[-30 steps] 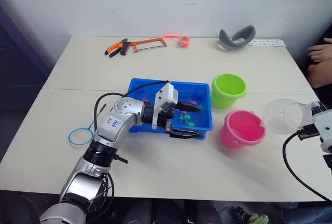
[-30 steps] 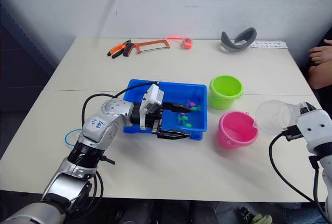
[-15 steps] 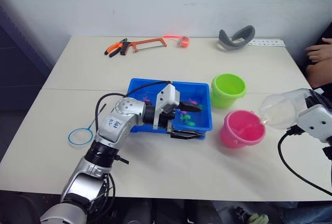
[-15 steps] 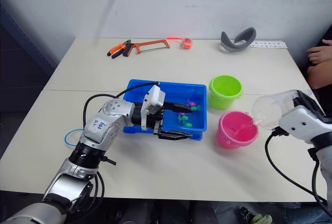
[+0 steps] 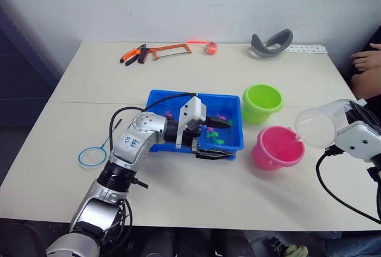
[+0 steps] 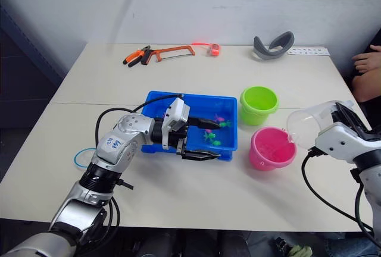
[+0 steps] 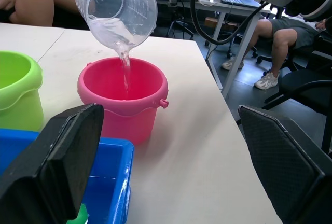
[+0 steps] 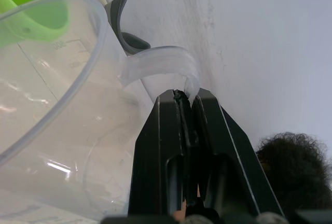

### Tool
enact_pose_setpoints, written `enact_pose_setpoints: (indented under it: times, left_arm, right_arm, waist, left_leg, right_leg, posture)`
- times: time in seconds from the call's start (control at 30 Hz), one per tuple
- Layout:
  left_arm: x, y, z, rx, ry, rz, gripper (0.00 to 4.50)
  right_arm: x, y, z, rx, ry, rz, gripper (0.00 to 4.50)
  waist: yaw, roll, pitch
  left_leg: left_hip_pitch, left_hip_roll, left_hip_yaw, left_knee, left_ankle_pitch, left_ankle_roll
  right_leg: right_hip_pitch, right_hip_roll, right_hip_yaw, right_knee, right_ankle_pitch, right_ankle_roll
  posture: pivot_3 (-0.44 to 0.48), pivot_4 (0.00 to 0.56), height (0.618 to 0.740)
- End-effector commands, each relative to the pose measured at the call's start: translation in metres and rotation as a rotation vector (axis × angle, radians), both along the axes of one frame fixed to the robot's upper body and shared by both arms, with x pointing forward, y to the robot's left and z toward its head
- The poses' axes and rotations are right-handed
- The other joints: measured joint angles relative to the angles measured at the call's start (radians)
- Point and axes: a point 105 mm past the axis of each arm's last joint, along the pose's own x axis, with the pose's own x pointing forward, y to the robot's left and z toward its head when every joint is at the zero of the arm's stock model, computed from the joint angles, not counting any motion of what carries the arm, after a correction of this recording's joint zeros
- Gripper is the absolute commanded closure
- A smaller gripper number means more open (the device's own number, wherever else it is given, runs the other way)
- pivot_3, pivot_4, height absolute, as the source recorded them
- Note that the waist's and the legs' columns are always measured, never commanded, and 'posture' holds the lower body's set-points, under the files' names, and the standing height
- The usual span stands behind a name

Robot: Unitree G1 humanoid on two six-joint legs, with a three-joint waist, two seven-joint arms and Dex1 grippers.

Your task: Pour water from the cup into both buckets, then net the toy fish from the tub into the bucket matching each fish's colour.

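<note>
Pinching the cup (image 7: 115, 10) handle with our right gripper (image 8: 188, 105), water streaming into the pink bucket (image 7: 123, 97); left gripper (image 5: 213, 139) spread over the tub (image 5: 159, 99), bucket at its 3 o'clock.

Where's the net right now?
In the left eye view the net lies flat on the table at the robot's far left, beside the left arm's elbow, well clear of the blue tub.

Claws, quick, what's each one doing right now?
Left claw: open, holding nothing, over the tub.
Right claw: shut on the cup handle.
</note>
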Motion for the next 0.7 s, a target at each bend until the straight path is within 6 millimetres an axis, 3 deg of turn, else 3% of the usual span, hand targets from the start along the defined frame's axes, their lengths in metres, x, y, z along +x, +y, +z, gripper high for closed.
enact_pose_setpoints:
  times: [0.03, 0.2, 0.43, 0.53, 0.7]
  left_arm:
    - [-0.001, -0.001, 0.005, -0.020, -0.020, -0.006, 0.00]
    - [0.004, -0.001, 0.008, -0.043, -0.002, 0.024, 0.00]
    - [0.011, 0.001, 0.012, -0.064, 0.011, 0.071, 0.00]
    - [0.017, 0.002, 0.015, -0.076, 0.016, 0.101, 0.00]
    - [0.036, 0.007, 0.018, -0.074, -0.002, 0.184, 0.00]
  right_arm:
    - [-0.002, -0.011, -0.003, 0.203, 0.002, -0.007, 4.47]
    - [-0.005, -0.027, -0.016, 0.496, 0.021, -0.059, 4.47]
    - [-0.001, -0.048, -0.017, 0.839, -0.004, -0.124, 4.47]
    - [0.009, -0.053, -0.008, 0.935, -0.030, -0.130, 4.47]
    - [0.040, -0.051, 0.010, 0.954, -0.016, -0.123, 4.47]
  waist:
    - [0.000, 0.000, 0.000]
    - [-0.001, 0.000, 0.000]
    - [-0.001, 0.000, 0.000]
    - [-0.002, 0.000, 0.000]
    - [-0.004, 0.000, 0.000]
  left_leg:
    - [0.000, 0.000, 0.000, 0.000, 0.000, 0.000]
    - [0.000, 0.000, 0.000, 0.000, 0.000, 0.001]
    - [0.000, 0.000, -0.001, 0.000, 0.000, 0.001]
    - [0.000, 0.000, -0.001, 0.000, 0.000, 0.001]
    - [0.000, 0.000, 0.000, 0.000, 0.001, 0.001]
  right_leg:
    - [0.000, 0.000, 0.000, 0.000, 0.000, 0.000]
    - [0.000, -0.001, 0.000, 0.001, 0.000, 0.000]
    - [0.000, -0.003, 0.000, 0.001, 0.000, 0.000]
    - [0.000, -0.003, 0.000, 0.002, 0.000, 0.000]
    - [0.000, -0.003, 0.000, 0.002, 0.000, 0.000]
  posture:
    - [0.000, 0.150, 0.740]
    - [0.000, 0.150, 0.740]
    - [0.000, 0.150, 0.740]
    - [0.000, 0.150, 0.740]
    - [0.000, 0.150, 0.740]
